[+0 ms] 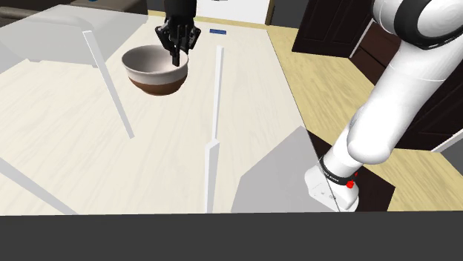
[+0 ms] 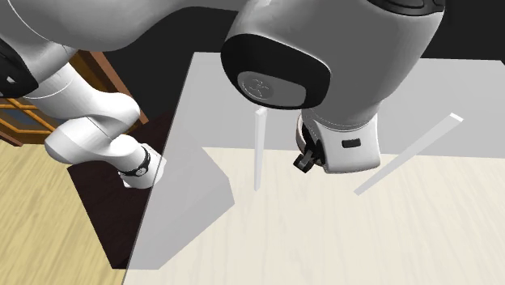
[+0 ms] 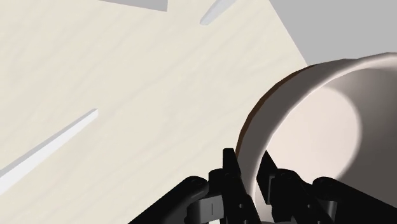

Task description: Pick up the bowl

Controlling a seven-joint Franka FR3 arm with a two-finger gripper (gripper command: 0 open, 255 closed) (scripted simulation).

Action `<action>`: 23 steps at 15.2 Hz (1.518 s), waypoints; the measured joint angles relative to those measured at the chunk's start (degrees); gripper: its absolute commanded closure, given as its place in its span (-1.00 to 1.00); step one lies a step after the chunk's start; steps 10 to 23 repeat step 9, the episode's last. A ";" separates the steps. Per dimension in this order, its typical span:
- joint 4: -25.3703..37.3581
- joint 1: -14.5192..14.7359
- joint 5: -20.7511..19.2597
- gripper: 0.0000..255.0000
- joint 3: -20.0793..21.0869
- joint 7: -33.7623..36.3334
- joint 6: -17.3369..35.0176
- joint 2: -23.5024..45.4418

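Wrist view: your hand point(image 3: 248, 164) pinches the bowl point(image 3: 318, 121) by its rim, one finger each side. Shoulder view adds its brown base, far across the table point(image 1: 59, 141).

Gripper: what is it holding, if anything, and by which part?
The gripper clasps the bowl by its rim, one finger inside, one outside.

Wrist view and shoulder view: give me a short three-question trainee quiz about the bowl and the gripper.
1. True or false: the round white bowl with a brown base lies upside down.
2. The fingers of the all-black two-finger gripper stand: A) both inside the bowl, B) one inside and one outside its wall, C) both outside.
3. Fill in: the bowl's lower outer band is coloured ___.
Key: 1 false; 2 B; 3 brown.
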 measured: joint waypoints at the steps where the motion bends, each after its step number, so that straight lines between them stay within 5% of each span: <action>1: 1.14 0.02 -0.11 1.00 0.00 0.10 -0.88 0.27; 9: 9.42 0.43 -0.91 1.00 0.19 1.34 -7.24 2.21; 23: 9.42 0.43 -0.91 1.00 0.19 1.34 -7.24 2.21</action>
